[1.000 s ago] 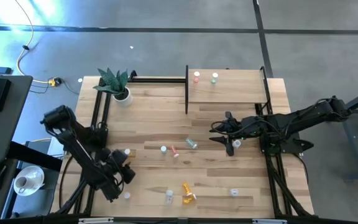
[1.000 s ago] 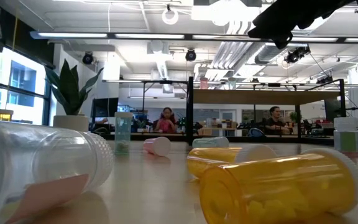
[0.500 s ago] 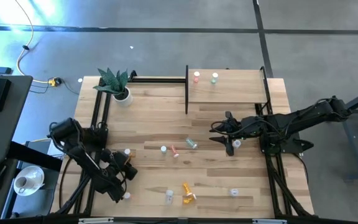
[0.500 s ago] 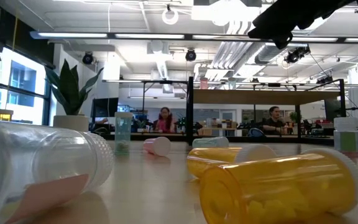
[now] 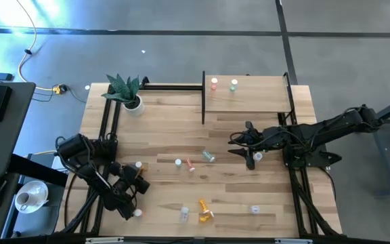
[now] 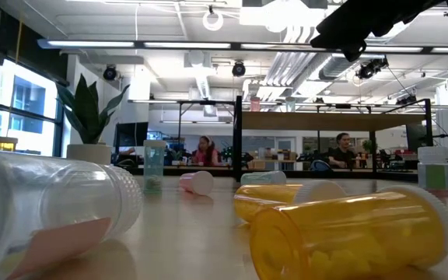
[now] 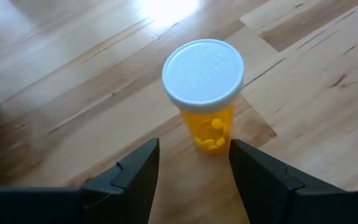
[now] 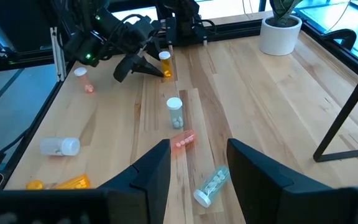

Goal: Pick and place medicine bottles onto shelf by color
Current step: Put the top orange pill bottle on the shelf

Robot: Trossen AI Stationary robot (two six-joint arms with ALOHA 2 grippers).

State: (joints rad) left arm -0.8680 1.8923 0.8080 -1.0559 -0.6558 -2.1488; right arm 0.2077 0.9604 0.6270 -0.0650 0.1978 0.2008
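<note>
Tabletop (image 5: 168, 129), orange bottle (image 7: 207, 99) before left end effector (image 7: 194, 165)

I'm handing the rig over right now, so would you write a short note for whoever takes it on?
Left gripper: open, fingers just short of an upright orange bottle near the table's left edge, not gripping it.
Right gripper: open and empty, hovering at mid-table just below the shelf.
Done: a red bottle and a green bottle stand on the shelf.
Left: the rest are on the table, among them an upright clear bottle, a pink one lying down, a clear one on its side and two orange ones lying at the front edge.
</note>
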